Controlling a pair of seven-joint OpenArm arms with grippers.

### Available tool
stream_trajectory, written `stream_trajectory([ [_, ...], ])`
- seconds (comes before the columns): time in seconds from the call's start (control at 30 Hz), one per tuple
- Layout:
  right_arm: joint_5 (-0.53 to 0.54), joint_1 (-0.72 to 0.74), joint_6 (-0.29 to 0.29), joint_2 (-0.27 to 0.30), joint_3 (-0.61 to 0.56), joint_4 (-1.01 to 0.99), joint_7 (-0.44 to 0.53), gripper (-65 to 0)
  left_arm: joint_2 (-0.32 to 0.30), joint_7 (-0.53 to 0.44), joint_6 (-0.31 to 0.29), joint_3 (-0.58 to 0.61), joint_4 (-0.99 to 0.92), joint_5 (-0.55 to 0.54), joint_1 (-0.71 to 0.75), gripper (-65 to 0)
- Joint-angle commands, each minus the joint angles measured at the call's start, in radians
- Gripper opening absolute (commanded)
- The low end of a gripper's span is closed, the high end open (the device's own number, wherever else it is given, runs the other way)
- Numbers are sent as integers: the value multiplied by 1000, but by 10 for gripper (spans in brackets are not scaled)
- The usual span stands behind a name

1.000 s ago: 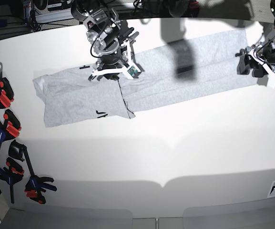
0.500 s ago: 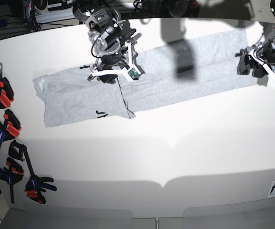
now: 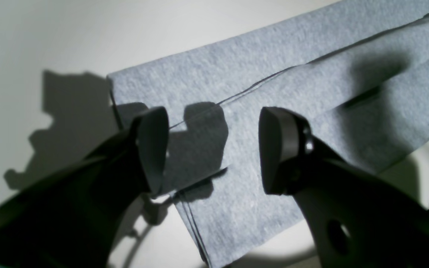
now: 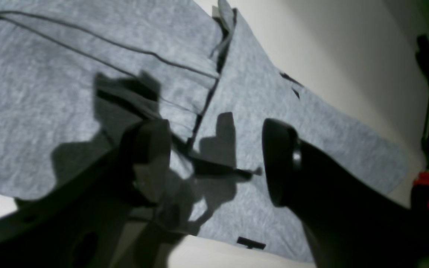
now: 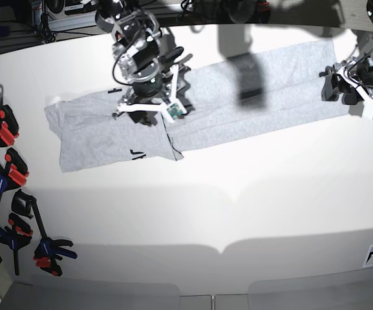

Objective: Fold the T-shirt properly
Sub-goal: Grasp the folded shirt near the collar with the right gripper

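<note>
Two black marks, lettering illegible

The left gripper hangs well above the table with its jaws spread wide and nothing between them. The right gripper is likewise parted and empty, its arm reaching in from the far edge.

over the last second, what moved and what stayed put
The right tool slid down the base view and slightly left over the T-shirt, open and holding nothing. The left tool stayed open at the shirt's far end; the shirt itself lay unchanged.
</note>
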Motion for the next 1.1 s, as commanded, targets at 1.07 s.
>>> stream_trajectory([
  [1.07,160,92,135,-2,148,-146,13,-520,-17,-24,-6,-10,15,-12,-5,-295],
])
